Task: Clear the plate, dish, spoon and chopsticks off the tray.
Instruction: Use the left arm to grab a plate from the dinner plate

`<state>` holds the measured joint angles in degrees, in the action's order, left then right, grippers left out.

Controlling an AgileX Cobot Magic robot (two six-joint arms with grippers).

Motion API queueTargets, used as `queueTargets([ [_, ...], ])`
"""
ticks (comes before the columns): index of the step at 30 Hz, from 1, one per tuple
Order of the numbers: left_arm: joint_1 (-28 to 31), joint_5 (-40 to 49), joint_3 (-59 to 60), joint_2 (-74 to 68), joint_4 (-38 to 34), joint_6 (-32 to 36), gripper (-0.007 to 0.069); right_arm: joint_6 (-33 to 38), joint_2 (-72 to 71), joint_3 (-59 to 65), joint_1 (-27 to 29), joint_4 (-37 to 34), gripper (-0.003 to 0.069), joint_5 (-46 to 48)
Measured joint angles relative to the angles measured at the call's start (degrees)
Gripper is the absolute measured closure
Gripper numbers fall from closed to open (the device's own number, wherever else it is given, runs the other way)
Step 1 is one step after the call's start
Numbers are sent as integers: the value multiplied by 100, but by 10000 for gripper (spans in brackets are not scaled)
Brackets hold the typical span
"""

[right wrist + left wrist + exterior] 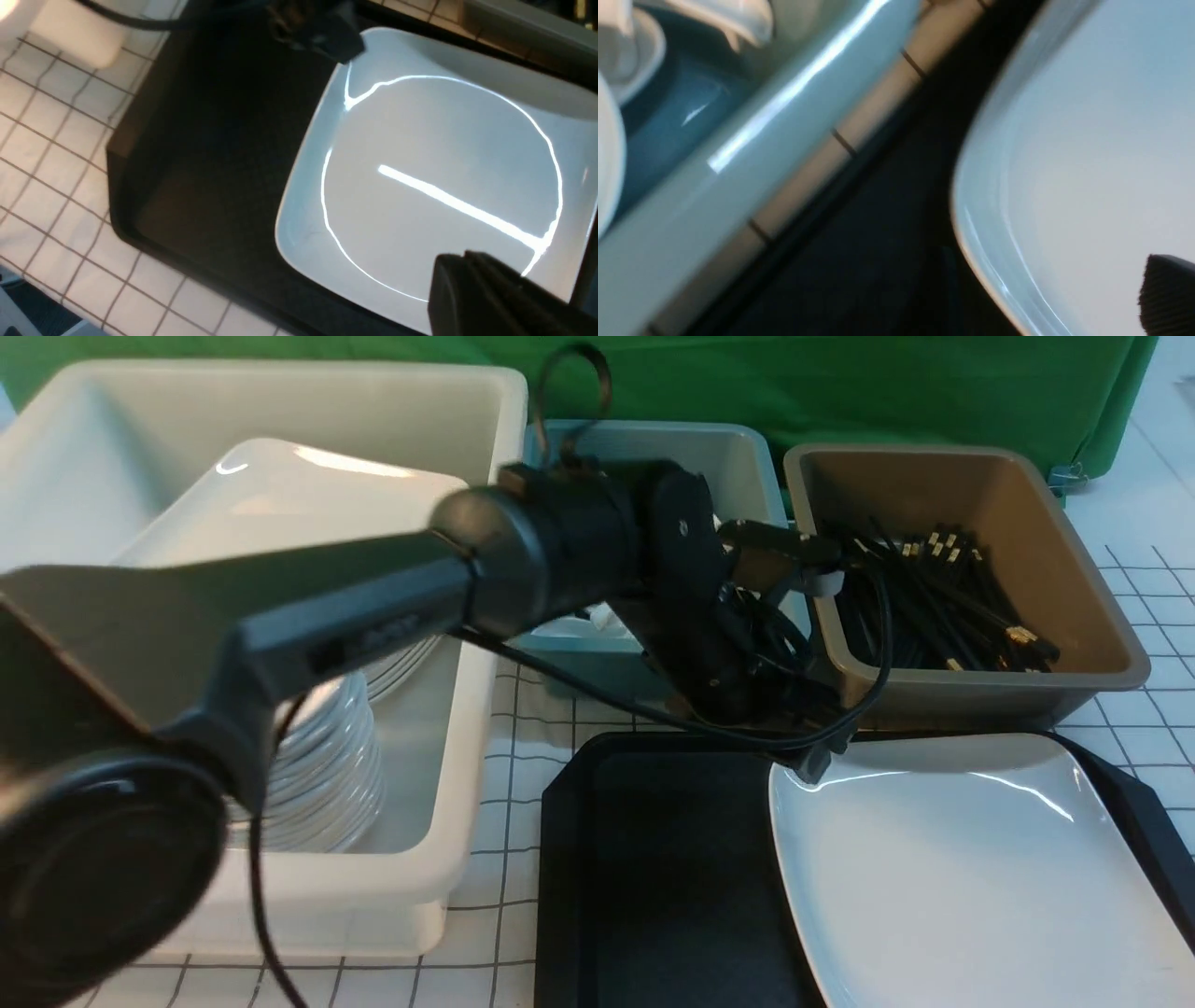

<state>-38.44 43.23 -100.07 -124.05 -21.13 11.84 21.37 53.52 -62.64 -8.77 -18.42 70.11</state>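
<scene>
The plate (971, 877) lies on the right half of the black tray (663, 877); nothing else shows on the tray. My left gripper (820, 761) is at the plate's far left corner, open, with one ribbed fingertip (1167, 294) over the plate (1101, 140). It also shows in the right wrist view (327, 37). My right gripper (467, 266) is shut and empty above the plate's (434, 140) near part; it is out of the front view. Several black chopsticks (943, 607) lie in the brown tub (1102, 644). No spoon shows clearly.
A big white tub (448, 859) at the left holds a leaning large plate (308, 495) and a stack of white dishes (327, 775). A teal tub (644, 434) with blurred white pieces (738, 18) stands behind the tray, next to the brown tub. A checked cloth covers the table.
</scene>
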Motion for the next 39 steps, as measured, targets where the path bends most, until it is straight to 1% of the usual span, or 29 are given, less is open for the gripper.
queueTargets([
  [2,0,-222,-24,-212,-78,0,36,35,-9,0,0,-18,659,0],
  [5,-2,-313,-29,-391,-102,13,20,70,-9,0,0,-21,659,0],
  [8,-2,-419,-29,-530,-143,25,30,123,-9,0,5,-26,659,-7],
  [9,-2,-437,-29,-564,-157,44,38,151,-9,0,5,-26,659,-19],
  [10,-2,-475,-50,-591,-225,146,62,195,-9,0,5,-26,659,-66],
  [11,-7,-484,-50,-597,-234,165,65,195,-9,0,5,-26,659,-66],
  [15,-102,-564,-54,-639,-278,299,181,260,-9,0,5,-40,659,-215],
  [18,-226,-625,-54,-656,-220,304,328,265,-9,0,5,-43,660,-233],
  [20,-254,-665,-56,-662,-283,263,410,271,-9,0,5,-43,660,-233],
  [22,-267,-641,-74,-656,-417,182,471,271,-9,0,5,-43,660,-233],
  [26,-290,-323,-207,-640,-422,44,480,271,-9,0,5,-43,660,-233],
  [32,-305,97,-326,-147,-232,6,545,264,-9,-10,5,-68,660,-233],
  [33,-318,191,-348,106,-148,6,573,261,-2,-78,5,-144,660,-206],
  [34,-329,222,-356,274,-75,18,585,261,4,-193,5,-246,660,-181],
  [39,-346,410,-360,981,255,126,616,257,11,-795,5,-570,660,-58],
])
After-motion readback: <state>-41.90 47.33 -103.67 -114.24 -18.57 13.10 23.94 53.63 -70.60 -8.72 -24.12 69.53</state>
